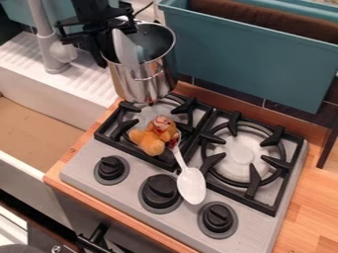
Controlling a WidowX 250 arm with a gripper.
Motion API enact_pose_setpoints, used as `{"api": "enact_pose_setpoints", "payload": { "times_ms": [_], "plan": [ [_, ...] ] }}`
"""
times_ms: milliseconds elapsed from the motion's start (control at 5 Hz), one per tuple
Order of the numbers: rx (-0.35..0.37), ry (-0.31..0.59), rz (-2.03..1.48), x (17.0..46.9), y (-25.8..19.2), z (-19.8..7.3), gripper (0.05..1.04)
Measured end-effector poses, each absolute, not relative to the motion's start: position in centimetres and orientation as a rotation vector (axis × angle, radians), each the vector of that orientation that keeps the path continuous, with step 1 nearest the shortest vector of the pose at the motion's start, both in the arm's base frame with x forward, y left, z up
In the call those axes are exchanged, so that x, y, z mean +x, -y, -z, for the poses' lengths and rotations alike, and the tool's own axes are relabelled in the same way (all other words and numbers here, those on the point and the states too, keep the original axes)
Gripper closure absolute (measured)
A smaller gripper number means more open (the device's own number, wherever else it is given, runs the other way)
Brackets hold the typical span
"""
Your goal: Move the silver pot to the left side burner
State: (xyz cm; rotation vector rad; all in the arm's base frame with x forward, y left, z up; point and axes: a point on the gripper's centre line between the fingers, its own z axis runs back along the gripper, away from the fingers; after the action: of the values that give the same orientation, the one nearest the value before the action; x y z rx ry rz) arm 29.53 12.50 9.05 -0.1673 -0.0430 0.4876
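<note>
The hand (104, 47) is at the rim of the silver pot (148, 81), on the side nearer the sink (39, 111). Whether it grips the wall or merely sits against it, I cannot tell.

The pot is upright or nearly so, mouth up, at the back of the left burner (113, 140); its base overlaps the rear grate in this view, and whether it rests there or hangs just above is unclear. A pale, flat thing (125, 49) shows at its mouth.

The relation that counts is pot to burner: the burner's middle lies in front of the pot, toward the knobs (161, 190), so the remaining move looks like a short one forward and down, with the pot's tall axis kept vertical. The hand, being off to one side of that axis, could let the pot tip if it carries it by the rim.

The orange toy (150, 141) lies on the burner's near part, with the white spoon (191, 185) beside it, reaching over the stove front. The pot could land on the toy and lean.
</note>
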Motion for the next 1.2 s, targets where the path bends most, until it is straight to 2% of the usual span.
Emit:
{"api": "enact_pose_setpoints", "payload": {
  "times_ms": [400,600,800,1200],
  "plan": [
    [-0.115,0.075,-0.481,29.9,-13.5,-7.2,1.029],
    [-0.092,0.042,-0.456,29.7,-12.9,-5.7,1.029],
    [-0.091,0.035,-0.454,29.8,-12.3,-5.6,1.029],
    [-0.049,0.053,-0.456,29.7,-10.9,-4.0,1.029]
  ]
}}
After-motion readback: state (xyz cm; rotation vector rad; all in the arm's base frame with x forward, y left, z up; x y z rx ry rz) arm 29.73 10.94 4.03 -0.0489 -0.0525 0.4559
